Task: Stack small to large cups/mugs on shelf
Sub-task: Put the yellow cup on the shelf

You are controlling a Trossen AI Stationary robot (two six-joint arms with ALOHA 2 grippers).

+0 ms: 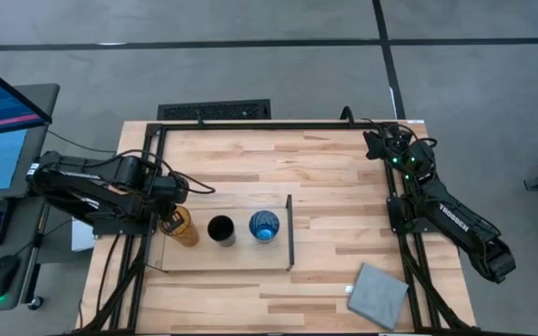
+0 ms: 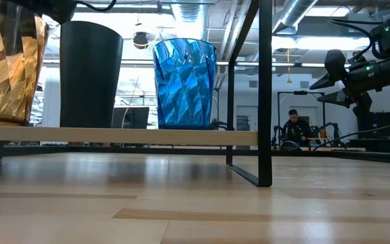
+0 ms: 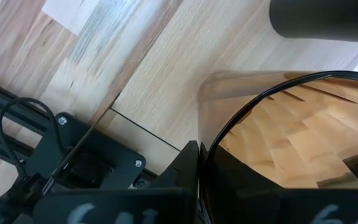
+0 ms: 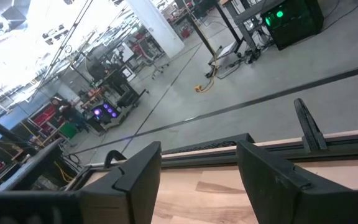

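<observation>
The pale plywood shelf (image 1: 241,259) lies at the table's near left, its dark upright wall (image 1: 290,231) on the right. Three cups stand on it in a row: the orange tumbler (image 1: 182,229) at the left, the black cup (image 1: 220,230) in the middle, and the blue cup (image 1: 263,226) nearest the wall. In the low view the orange tumbler (image 2: 5,68), black cup (image 2: 90,74) and blue cup (image 2: 185,81) rest on their bases. My left gripper (image 1: 170,215) is at the tumbler's rim, shut on it. My right gripper (image 1: 374,145) is open and empty at the far right. My left gripper holds the orange tumbler at its rim (image 3: 211,146), on the side toward the table's left. One finger (image 3: 188,180) lies outside the wall; the other seems to be inside the cup. The gripper points almost straight down. The tumbler stands upright on the shelf.
A grey square pad (image 1: 378,294) lies at the near right of the table. A black frame rail (image 1: 250,124) runs along the table's far edge. The wood between the shelf's wall and my right arm is bare. A person (image 2: 293,125) is far off in the room.
</observation>
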